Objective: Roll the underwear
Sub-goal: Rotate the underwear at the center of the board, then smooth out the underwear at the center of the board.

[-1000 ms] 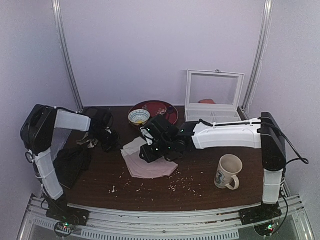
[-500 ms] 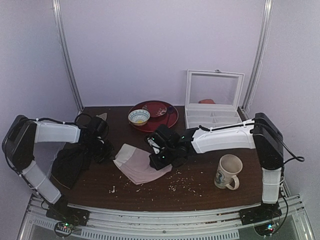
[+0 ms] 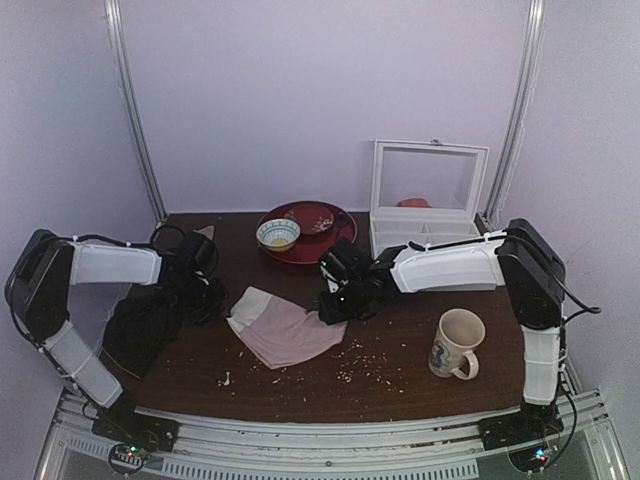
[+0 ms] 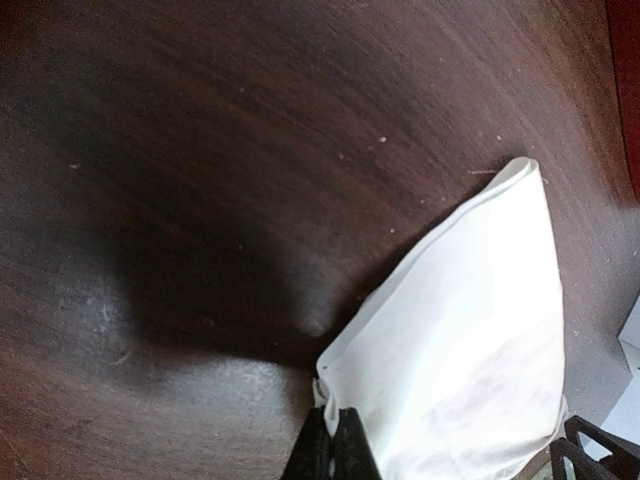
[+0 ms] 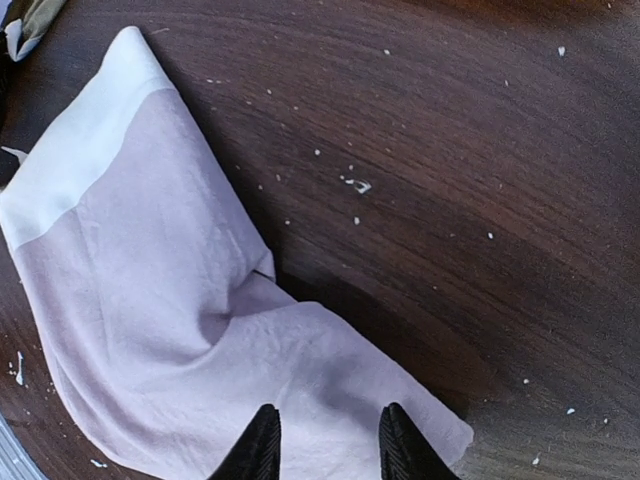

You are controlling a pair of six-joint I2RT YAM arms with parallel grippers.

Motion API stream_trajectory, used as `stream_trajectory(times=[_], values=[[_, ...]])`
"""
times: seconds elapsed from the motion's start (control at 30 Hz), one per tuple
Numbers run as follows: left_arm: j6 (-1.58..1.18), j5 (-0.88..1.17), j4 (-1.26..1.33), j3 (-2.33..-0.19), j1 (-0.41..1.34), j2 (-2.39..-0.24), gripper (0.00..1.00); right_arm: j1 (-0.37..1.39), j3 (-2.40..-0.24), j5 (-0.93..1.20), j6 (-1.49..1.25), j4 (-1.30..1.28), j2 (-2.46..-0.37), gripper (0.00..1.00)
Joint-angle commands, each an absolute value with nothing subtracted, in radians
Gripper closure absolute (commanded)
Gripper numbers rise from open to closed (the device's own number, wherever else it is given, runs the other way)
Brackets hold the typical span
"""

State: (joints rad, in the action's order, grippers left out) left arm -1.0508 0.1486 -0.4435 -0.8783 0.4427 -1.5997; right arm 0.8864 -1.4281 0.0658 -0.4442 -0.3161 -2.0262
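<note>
The underwear (image 3: 288,332) lies flat on the dark table, pale pink with a whitish waistband (image 5: 85,150) at its left end. My left gripper (image 3: 218,305) sits low at that left corner. In the left wrist view its jaws (image 4: 334,445) are shut on a sliver of the white edge of the underwear (image 4: 470,340). My right gripper (image 3: 332,308) hovers at the garment's right end. Its fingers (image 5: 262,448) stand open over the pink underwear (image 5: 170,300), a little above it with nothing between them.
A mug (image 3: 457,343) stands at the right front. A red plate (image 3: 318,228) and a small bowl (image 3: 277,233) sit at the back, beside a white box (image 3: 425,228) with its lid raised. A black cloth (image 3: 140,325) lies at the left. Crumbs (image 3: 360,362) dot the table.
The left arm came down and drew the underwear's waistband corner leftward. The right gripper slid right, off the middle of the garment to its right end.
</note>
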Motion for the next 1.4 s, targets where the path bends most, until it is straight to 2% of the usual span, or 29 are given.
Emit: stream_trajectory(times=[0.0,0.2,0.43,0.83,1.13,1.23,1.37], values=[[-1.037,0.139,-0.433,-0.909,0.449,-1.618,1.0,0.858,-1.422,0.06,-0.484,-0.364,-2.055,0.68],[-1.037,0.141,-0.427,-0.905,0.448,-1.624,1.0,0.852,-1.391,0.025,-0.492,-0.395,-2.057,0.7],[-1.039,0.147,-0.418,-0.906,0.451,-1.631,1.0,0.848,-1.385,0.005,-0.491,-0.48,-2.078,1.0],[-1.043,0.152,-0.41,-0.913,0.454,-1.639,1.0,0.857,-1.289,-0.012,-0.499,-0.575,-1.961,1.0],[-1.044,0.153,-0.407,-0.92,0.462,-1.643,1.0,0.88,-1.345,-0.012,-0.484,-0.644,-1.936,1.0],[-1.043,0.155,-0.407,-0.924,0.463,-1.647,1.0,0.89,-1.352,-0.02,-0.475,-0.588,-1.914,0.78],[-1.035,0.167,-0.408,-0.936,0.465,-1.664,1.0,0.927,-1.407,-0.045,-0.428,-0.55,-1.889,0.62]])
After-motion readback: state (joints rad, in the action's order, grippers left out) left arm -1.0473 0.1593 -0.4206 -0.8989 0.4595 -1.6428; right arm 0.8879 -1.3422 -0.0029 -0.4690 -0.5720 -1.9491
